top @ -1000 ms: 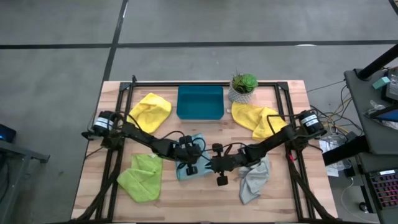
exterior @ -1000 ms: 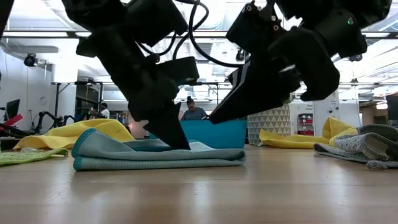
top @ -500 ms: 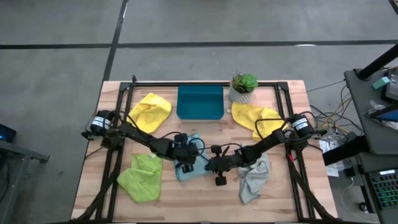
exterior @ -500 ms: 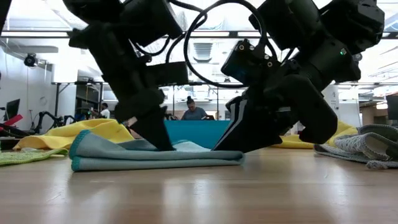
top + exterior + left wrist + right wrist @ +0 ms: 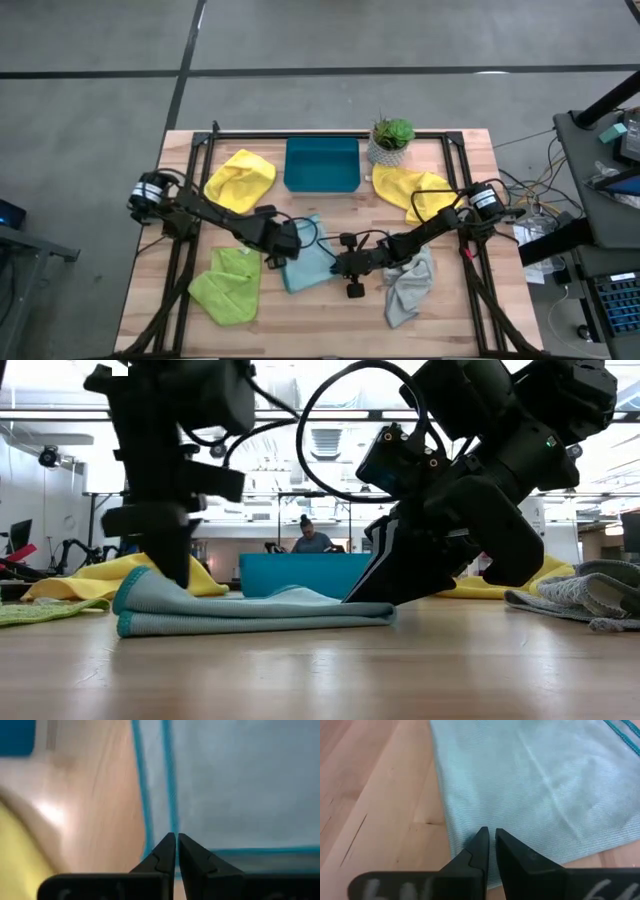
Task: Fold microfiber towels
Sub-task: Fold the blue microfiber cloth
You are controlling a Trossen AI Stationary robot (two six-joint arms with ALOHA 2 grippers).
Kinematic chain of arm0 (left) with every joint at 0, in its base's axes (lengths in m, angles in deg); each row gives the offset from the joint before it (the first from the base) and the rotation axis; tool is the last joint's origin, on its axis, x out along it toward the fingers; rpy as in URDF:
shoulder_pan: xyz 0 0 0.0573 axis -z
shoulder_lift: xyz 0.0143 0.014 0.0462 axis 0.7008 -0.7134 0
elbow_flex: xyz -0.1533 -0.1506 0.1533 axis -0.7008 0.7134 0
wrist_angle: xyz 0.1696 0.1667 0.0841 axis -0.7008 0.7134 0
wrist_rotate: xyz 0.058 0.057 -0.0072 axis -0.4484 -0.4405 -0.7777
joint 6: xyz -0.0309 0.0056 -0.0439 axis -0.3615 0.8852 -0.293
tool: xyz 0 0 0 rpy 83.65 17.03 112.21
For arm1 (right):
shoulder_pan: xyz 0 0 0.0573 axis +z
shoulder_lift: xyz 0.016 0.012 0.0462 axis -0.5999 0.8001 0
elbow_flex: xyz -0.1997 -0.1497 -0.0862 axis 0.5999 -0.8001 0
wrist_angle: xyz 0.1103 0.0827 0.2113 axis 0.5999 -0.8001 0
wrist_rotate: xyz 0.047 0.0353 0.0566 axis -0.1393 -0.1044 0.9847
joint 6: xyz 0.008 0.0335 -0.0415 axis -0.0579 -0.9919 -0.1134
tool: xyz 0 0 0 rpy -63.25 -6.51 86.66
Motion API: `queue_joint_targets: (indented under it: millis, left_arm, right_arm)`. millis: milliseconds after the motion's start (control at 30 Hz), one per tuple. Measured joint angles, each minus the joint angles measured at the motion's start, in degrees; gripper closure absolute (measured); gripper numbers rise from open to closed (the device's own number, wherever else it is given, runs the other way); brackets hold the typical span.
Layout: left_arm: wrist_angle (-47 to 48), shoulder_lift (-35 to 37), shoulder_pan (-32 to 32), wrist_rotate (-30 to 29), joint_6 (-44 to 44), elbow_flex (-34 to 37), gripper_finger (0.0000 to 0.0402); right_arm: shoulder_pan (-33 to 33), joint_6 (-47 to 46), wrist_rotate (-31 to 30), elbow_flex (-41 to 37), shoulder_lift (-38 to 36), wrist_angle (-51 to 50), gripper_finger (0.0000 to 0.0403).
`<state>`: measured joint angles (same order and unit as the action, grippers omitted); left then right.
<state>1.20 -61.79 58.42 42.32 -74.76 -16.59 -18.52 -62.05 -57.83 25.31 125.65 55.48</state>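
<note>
My left gripper [image 5: 283, 244] is closed and moves above the left edge of the blue towel [image 5: 310, 262], at the middle of the table [image 5: 460, 310]. In its wrist view the tips pass over the teal hem. My right gripper [image 5: 343, 268] is closed too, low on the right edge of the same towel; if it holds cloth I cannot say.

I judge the task is near its beginning. The blue towel lies in flat layers, so its fold seems to be in progress or almost made. The other four look not folded yet: the green towel [image 5: 228, 284] at front left, one yellow towel [image 5: 240, 179] at back left, the second yellow towel [image 5: 412, 190] at back right, the grey towel [image 5: 408, 290] at front right, all crumpled.

The blue towel looks thin and soft, with a darker teal border.
</note>
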Motion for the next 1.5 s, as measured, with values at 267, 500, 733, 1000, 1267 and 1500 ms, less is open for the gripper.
queue_joint_targets:
  millis: [267, 500, 733, 1000, 1267, 1500]
  left_arm:
    - [1.77, 0.29, 0.0, 2.36, 0.14, -0.39, 0.0395]
    - [7.53, 3.91, 0.68, 5.81, 0.01, -1.85, 0.0395]
    - [-0.41, 8.47, 3.53, 5.9, 0.06, -1.36, 0.0395]
    - [-14.8, 7.35, 9.62, 5.89, 0.17, 0.11, 0.0395]
    - [-22.86, 6.51, 15.43, 6.73, -0.71, 0.11, 0.036]
    - [-21.18, 6.58, 17.68, 1.27, -3.04, 0.11, 0.0292]
  right_arm:
    - [-0.02, 0.01, 0.0, -0.06, -0.21, 0.51, 0.0374]
    - [0.0, 0.01, 0.04, -0.26, -2.22, -0.65, 0.0374]
    - [0.0, -0.55, -0.03, -0.15, -3.91, -0.22, 0.0374]
    - [-0.02, -0.05, 5.24, -0.13, -5.61, -0.21, 0.035]
    - [0.27, 0.37, 5.88, 4.2, -5.21, -4.65, 0.0283]
    - [0.9, 3.34, 5.54, 12.66, -1.65, -13.06, 0.0244]
